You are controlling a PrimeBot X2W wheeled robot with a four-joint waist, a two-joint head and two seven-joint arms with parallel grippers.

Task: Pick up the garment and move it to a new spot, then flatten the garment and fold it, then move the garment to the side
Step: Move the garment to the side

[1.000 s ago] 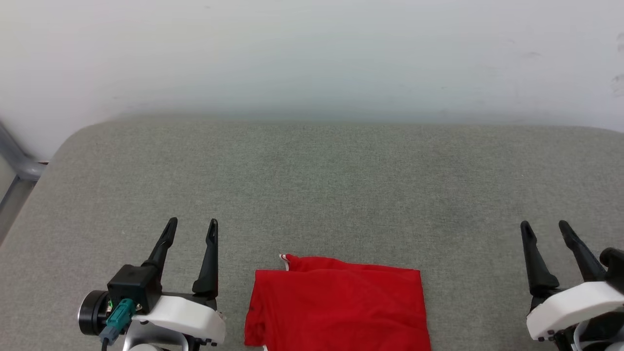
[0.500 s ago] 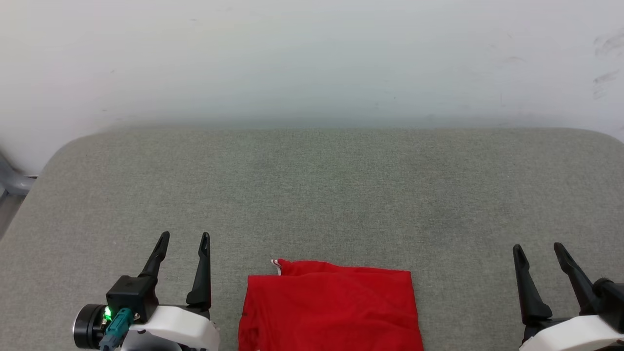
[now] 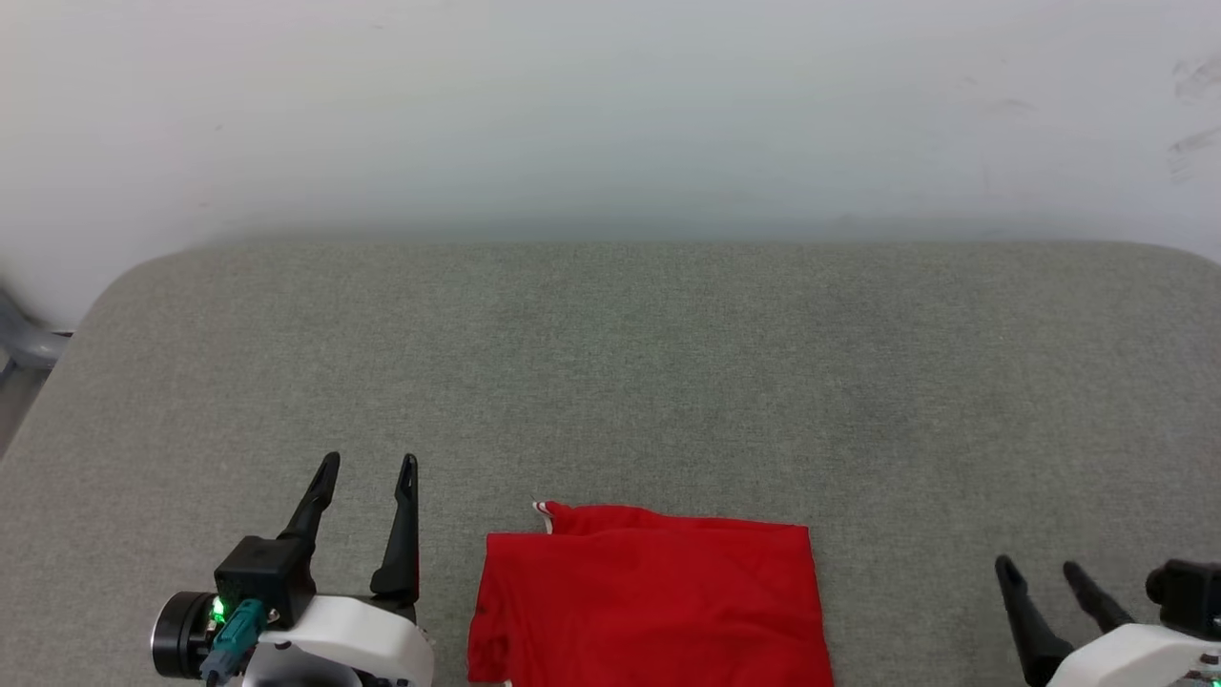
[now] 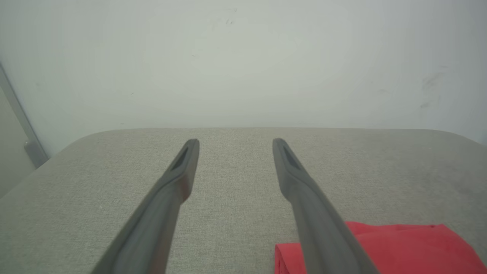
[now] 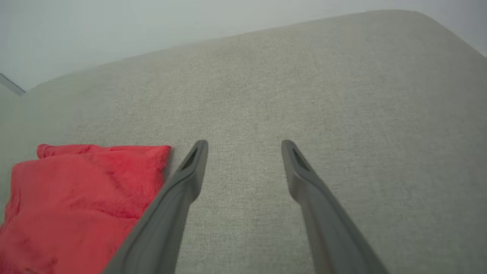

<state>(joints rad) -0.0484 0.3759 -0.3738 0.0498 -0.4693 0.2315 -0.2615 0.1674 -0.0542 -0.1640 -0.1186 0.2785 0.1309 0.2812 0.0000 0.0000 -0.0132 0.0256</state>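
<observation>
The garment lies folded into a red rectangle at the near middle of the grey cushioned surface, a bit of white trim showing at its far left corner. It also shows in the left wrist view as the garment and in the right wrist view as the garment. My left gripper hovers open just left of it, nothing between its fingers. My right gripper stands open well to the right, low in the head view, also holding nothing. Both are apart from the cloth.
A pale wall rises right behind the surface's far edge. A grey metal frame stands off the left corner. The surface has rounded far corners and much bare room beyond the garment.
The right gripper has drawn back toward the bottom right of the head view. The camera shifted slightly. The garment and the left gripper hold about the same places.
</observation>
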